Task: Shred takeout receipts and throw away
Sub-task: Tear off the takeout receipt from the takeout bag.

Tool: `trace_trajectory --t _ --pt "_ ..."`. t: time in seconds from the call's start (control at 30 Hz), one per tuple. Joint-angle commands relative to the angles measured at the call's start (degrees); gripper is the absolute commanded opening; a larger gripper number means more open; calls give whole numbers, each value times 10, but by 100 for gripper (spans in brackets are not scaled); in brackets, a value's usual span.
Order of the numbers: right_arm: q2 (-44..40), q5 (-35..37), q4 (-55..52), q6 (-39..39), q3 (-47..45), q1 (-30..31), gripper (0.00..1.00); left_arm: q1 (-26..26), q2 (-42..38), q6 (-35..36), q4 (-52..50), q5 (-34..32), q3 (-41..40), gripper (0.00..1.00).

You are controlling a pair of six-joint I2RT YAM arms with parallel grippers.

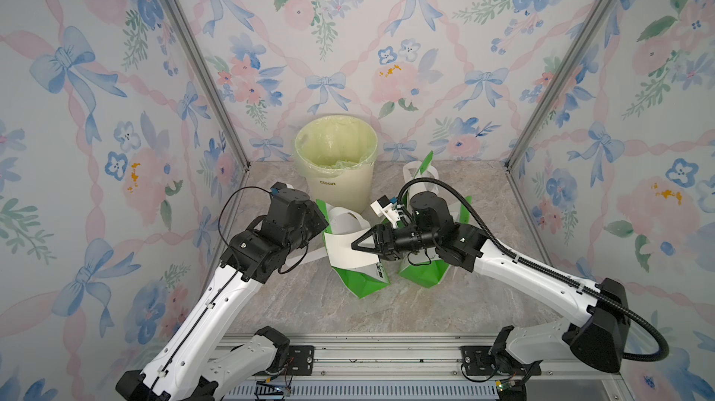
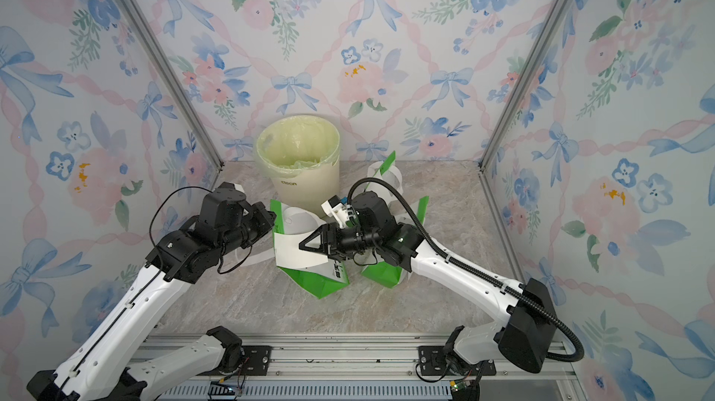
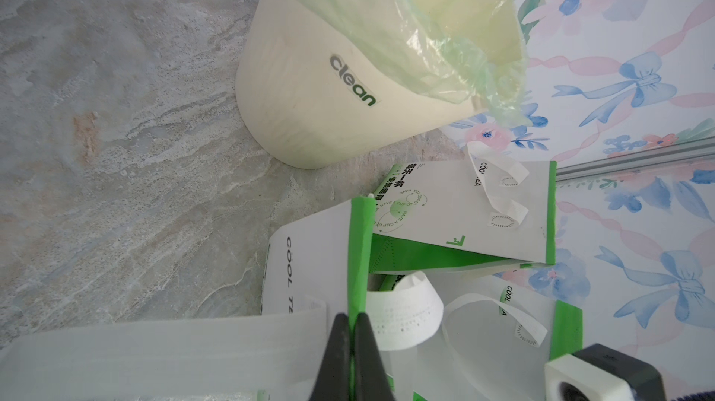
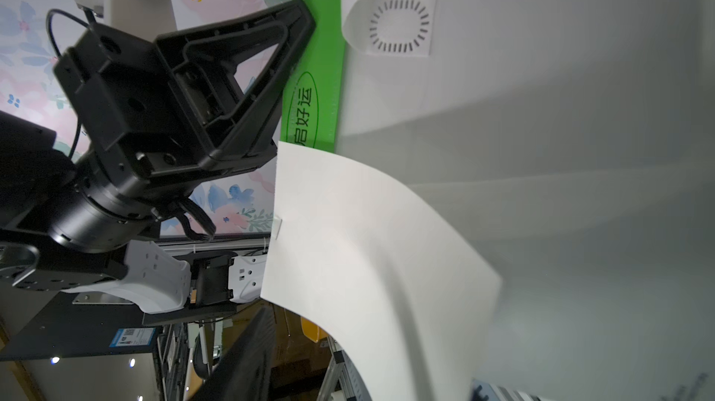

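Three green-and-white bags (image 1: 363, 283) (image 1: 425, 275) stand on the table in both top views. A plain white takeout receipt (image 1: 344, 254) (image 2: 294, 252) lies across the nearer face of the left-hand bag. My right gripper (image 1: 355, 245) (image 4: 360, 379) is open at the receipt's (image 4: 367, 248) right edge. One finger (image 4: 240, 360) stands clear of the paper, which hides most of the other. My left gripper (image 3: 351, 316) (image 4: 305, 20) is shut on that bag's green side edge (image 3: 361, 248). A curled white printed slip (image 3: 406, 310) sits inside the bag.
A cream bin (image 1: 336, 163) (image 3: 309, 89) with a pale green liner stands behind the left-hand bag, by the back wall. White loop handles (image 1: 350, 221) rise from the bags. Patterned walls close in three sides. A metal rail (image 1: 348, 356) runs along the front.
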Motion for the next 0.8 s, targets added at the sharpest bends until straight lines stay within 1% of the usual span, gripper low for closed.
trace_trajectory --t 0.0,0.13,0.2,0.33,0.4,0.47,0.6,0.77 --pt "15 -8 -13 -23 23 7 48 2 1 16 8 -7 -3 0" --pt "27 -1 -37 -44 38 9 34 2 1 18 8 -8 -6 0" --pt "31 -1 -42 -51 42 10 23 2 0 19 7 -10 -6 0" --pt "35 -1 -48 -61 49 10 10 1 0 21 7 -11 -11 0" --pt "37 -1 -53 -67 54 11 8 2 0 20 8 -11 -16 0" --pt "36 -4 -54 -73 58 13 3 2 0 20 7 -11 -22 0" --pt "37 -5 -74 -101 74 16 1 2 -1 24 6 -14 -33 0" --pt "35 4 -120 -187 116 30 0 -1 4 31 5 -17 -45 0"
